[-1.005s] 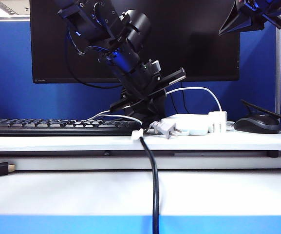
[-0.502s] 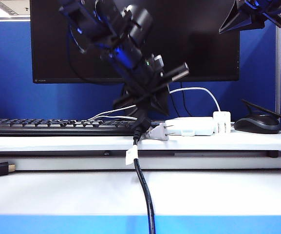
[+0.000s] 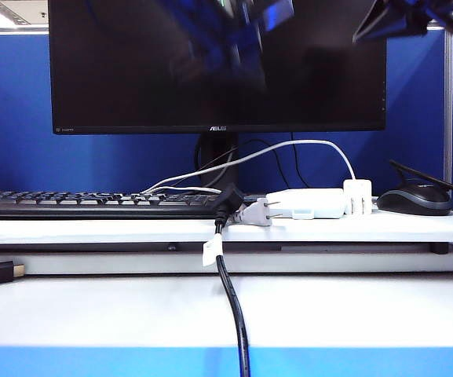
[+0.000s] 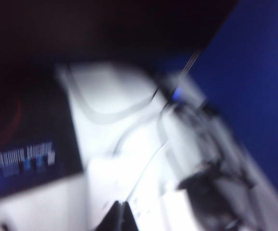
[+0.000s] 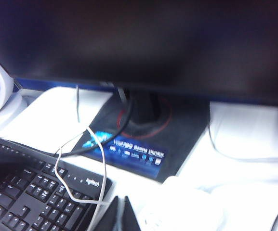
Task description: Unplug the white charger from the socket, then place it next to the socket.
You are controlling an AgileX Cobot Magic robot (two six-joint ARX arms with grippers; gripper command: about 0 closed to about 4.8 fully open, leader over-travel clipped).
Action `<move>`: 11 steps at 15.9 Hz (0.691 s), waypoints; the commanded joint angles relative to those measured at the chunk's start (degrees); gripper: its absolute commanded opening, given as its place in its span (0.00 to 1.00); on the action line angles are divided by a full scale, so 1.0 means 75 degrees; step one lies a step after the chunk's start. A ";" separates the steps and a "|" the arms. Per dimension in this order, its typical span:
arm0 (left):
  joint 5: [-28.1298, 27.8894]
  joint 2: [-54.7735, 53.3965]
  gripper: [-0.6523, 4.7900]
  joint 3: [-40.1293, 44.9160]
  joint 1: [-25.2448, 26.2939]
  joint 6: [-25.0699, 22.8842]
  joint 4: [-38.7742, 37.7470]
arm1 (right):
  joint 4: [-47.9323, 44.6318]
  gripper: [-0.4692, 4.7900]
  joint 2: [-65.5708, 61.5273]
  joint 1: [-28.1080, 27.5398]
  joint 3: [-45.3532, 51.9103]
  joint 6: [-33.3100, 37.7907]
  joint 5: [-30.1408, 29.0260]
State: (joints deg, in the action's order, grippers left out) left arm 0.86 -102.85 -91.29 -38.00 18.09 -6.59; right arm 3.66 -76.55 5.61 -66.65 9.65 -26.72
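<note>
Hanging high in front of the monitor (image 3: 217,67), the left gripper (image 3: 246,20) was only a dark blurred shape in the exterior view, and I could not tell how its jaws stood. The right gripper (image 3: 403,17) stayed at the upper right corner, above the mouse (image 3: 414,199); its fingers (image 5: 120,211) were pressed together and held nothing. Below, on the white desk (image 3: 93,229), the white charger (image 3: 356,195) stood upright, touching the right end of the socket (image 3: 305,203). Its thin cable (image 3: 289,148) arched to the left toward the keyboard (image 3: 93,203). A grey plug (image 3: 253,212) lay at the socket's left end.
</note>
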 commanded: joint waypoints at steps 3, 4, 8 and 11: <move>0.0090 0.1795 0.11 -0.0035 -0.0006 -0.0224 -0.0530 | 0.0119 0.07 0.0871 0.0000 -0.0035 -0.0329 -0.0096; 0.0087 0.2127 0.11 -0.0035 -0.0006 -0.0221 -0.0965 | 0.0268 0.07 0.1020 0.0000 -0.0035 -0.0326 -0.0329; 0.0254 0.2451 0.11 0.0070 -0.0012 -0.0449 -0.5018 | 0.1451 0.07 0.1510 0.0000 -0.0035 -0.0344 -0.0941; 0.1072 0.2107 0.11 0.1198 -0.0017 -0.0959 -0.5074 | 0.1504 0.07 0.1545 0.0000 -0.0035 -0.0350 -0.0860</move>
State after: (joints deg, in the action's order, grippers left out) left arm 7.01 -86.85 -83.59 -38.09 12.56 -46.48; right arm 15.84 -65.25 5.61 -66.67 7.20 -33.17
